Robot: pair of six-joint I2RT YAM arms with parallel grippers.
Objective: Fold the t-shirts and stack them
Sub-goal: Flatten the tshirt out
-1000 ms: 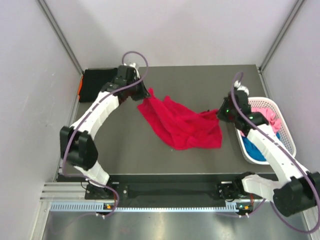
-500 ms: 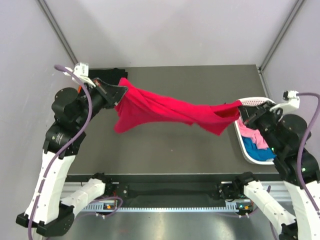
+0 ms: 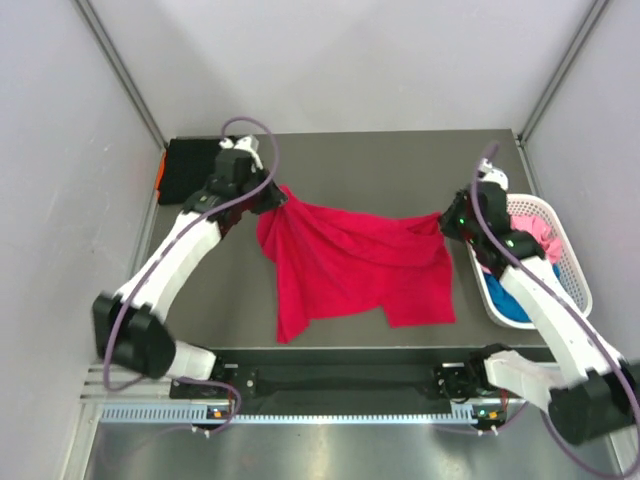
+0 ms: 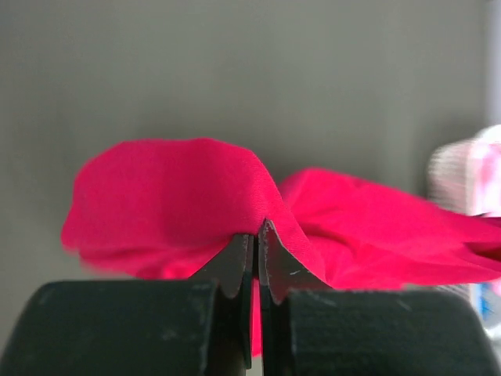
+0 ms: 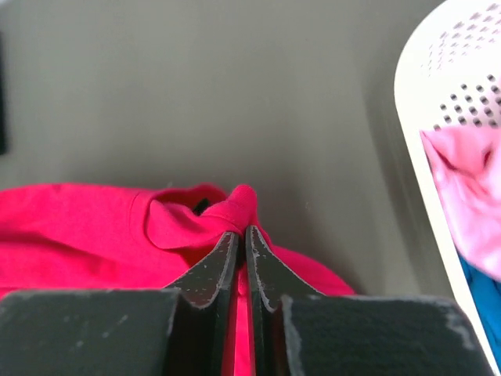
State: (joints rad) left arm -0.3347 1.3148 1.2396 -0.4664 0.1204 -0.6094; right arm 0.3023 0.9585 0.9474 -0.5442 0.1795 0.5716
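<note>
Red tee (image 3: 350, 265) spread mid-desk (image 3: 390, 160), hem toward me, far corners pinched: my L gripper (image 4: 257, 235) clamped on left one, R gripper (image 5: 241, 235) on right one, beside basket (image 3: 572, 262) w/ pink tee (image 3: 535, 228) + blue tee (image 3: 510, 308); black tee (image 3: 188, 170) far-left corner.

White-black arms (image 3: 183, 247), purple cables (image 3: 243, 121)

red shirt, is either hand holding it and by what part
Both: left hand pinches the red t-shirt at its far-left edge, right hand a fold at its far-right edge.
</note>
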